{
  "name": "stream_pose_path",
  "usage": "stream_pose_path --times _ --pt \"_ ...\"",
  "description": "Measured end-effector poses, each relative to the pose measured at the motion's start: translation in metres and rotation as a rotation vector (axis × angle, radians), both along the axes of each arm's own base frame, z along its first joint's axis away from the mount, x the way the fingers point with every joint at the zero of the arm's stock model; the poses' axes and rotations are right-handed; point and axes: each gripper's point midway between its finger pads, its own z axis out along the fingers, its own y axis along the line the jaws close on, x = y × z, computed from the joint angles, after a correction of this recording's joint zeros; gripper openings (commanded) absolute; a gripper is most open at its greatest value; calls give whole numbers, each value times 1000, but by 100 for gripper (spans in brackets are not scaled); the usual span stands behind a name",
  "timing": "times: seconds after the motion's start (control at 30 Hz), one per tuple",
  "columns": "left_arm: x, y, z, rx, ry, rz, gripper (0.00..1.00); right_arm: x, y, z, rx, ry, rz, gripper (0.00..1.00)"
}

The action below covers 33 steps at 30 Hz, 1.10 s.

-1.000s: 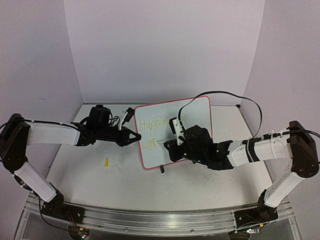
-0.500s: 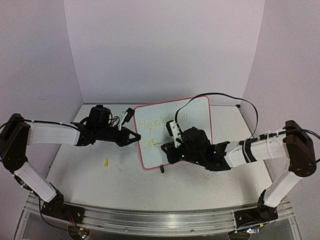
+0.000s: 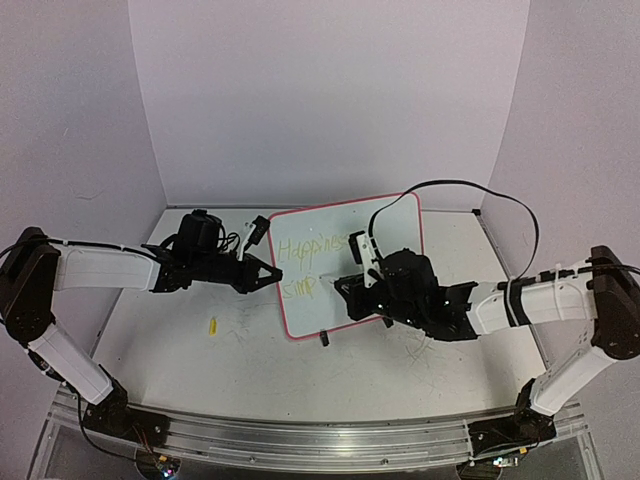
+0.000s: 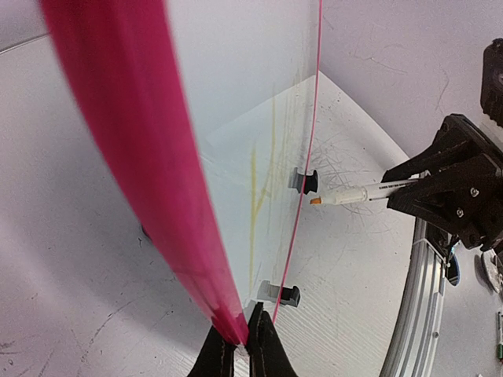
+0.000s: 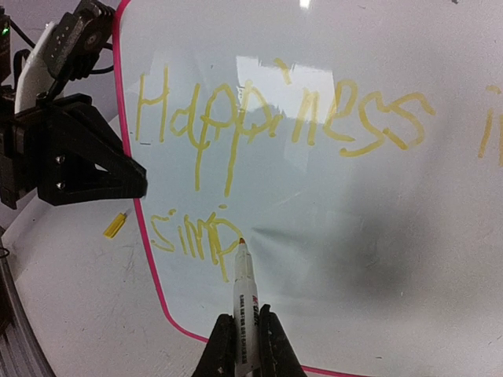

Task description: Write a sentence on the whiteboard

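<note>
A: From above: lilac walls point(image 3: 330, 100), scuffed white tabletop point(image 3: 250, 370). Any change?
B: Yes. Slid left, then back right within the last second, with the right gripper point(image 3: 346, 287) clamped on a marker point(image 3: 330, 280). Now uncovers "simp" on line two; mid-word by my reckoning, "licity" left to write.
A: And the whiteboard point(image 3: 395, 225)?
B: Mid-table, skewed, pink-rimmed, pinched at its left edge by the left gripper point(image 3: 274, 276).
A: Left wrist?
B: Fingers pressed on the blurred pink rim. Beyond, two black clip feet point(image 4: 302, 181); marker tip near the board, contact unclear.
A: Right wrist?
B: Squeezing the marker barrel, tip at the "p". Pale yellow-green sentence point(image 5: 275, 118): "Happiness i…" over "simp", thin, faint against white
</note>
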Motion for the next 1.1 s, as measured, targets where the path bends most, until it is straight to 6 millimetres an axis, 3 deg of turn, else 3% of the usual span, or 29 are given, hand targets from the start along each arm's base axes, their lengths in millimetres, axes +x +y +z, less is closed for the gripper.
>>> stream_pose_path --times 0.43,1.1 --pt "0 0 0 0 0 0 0 11 4 0 -14 -15 -20 0" --pt "0 0 0 1 2 1 0 13 5 -3 -7 -3 -29 0"
